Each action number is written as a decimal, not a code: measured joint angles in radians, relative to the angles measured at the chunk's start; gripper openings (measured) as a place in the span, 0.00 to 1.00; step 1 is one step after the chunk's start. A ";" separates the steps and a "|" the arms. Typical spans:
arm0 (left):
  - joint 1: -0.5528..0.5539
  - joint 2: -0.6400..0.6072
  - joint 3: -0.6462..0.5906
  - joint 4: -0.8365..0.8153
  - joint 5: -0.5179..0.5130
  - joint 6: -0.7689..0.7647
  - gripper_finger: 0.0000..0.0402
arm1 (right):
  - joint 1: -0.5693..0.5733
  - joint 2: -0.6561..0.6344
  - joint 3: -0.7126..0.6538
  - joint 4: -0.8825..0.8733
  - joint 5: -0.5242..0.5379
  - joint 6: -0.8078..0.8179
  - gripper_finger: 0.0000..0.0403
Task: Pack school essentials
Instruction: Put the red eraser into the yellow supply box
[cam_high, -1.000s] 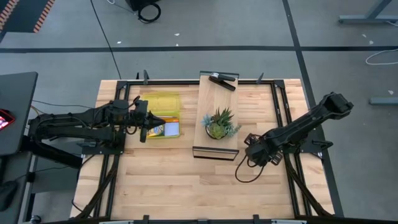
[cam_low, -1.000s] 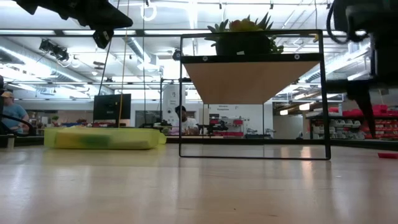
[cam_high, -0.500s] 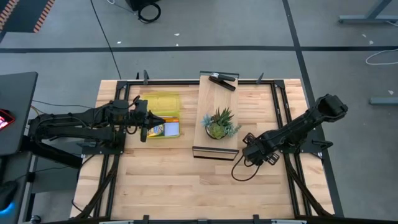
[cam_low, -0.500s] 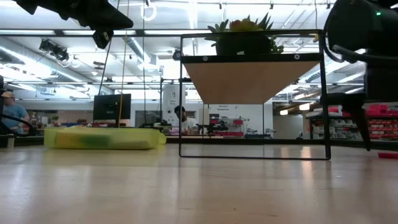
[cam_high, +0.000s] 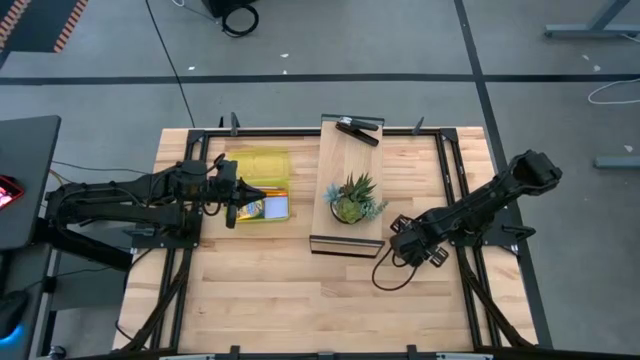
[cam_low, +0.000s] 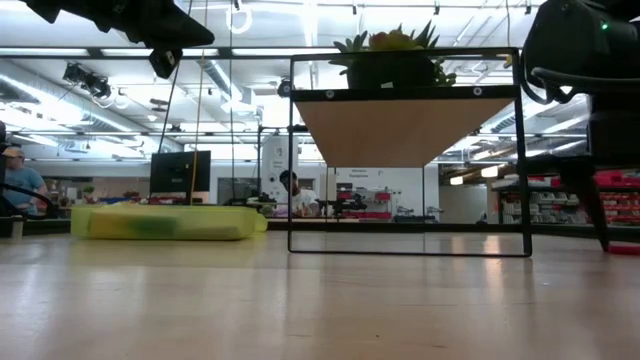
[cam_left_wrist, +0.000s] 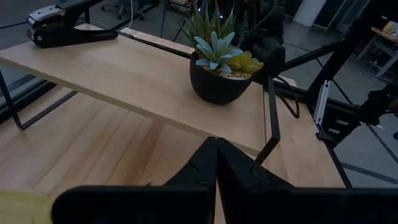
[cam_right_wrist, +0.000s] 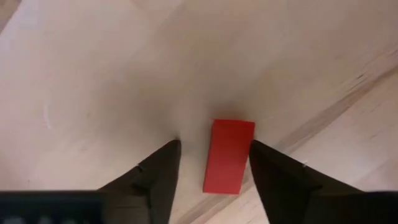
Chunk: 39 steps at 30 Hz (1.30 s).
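Fingers (cam_right_wrist: 158, 177) of the right hand (cam_right_wrist: 211, 163) stand spread on either side of the tiny red block (cam_right_wrist: 229, 155), which lies flat on the tabletop (cam_right_wrist: 112, 68). Left hand (cam_left_wrist: 216, 163), pressed together, hovers over the yellow-and-green crayon box (cam_high: 264, 207).

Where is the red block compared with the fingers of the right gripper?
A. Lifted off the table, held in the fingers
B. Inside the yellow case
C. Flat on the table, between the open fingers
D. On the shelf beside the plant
C: in the right wrist view the red block lies flat on the table, between the spread fingers of the right gripper.
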<state>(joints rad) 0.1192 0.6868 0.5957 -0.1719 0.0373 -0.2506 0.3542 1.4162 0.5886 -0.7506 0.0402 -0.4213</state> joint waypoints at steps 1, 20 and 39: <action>0.000 0.000 0.000 0.000 0.000 0.000 0.04 | 0.000 0.000 -0.002 0.000 0.000 0.000 0.48; 0.000 0.000 0.000 0.000 0.000 0.011 0.07 | 0.002 -0.069 -0.016 0.015 0.006 0.003 0.23; 0.000 0.000 0.000 0.029 0.001 -0.034 0.13 | 0.001 -0.243 0.188 -0.031 0.011 0.277 0.22</action>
<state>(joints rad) 0.1192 0.6868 0.5957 -0.1427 0.0384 -0.2842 0.3553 1.1732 0.7769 -0.7817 0.0517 -0.1448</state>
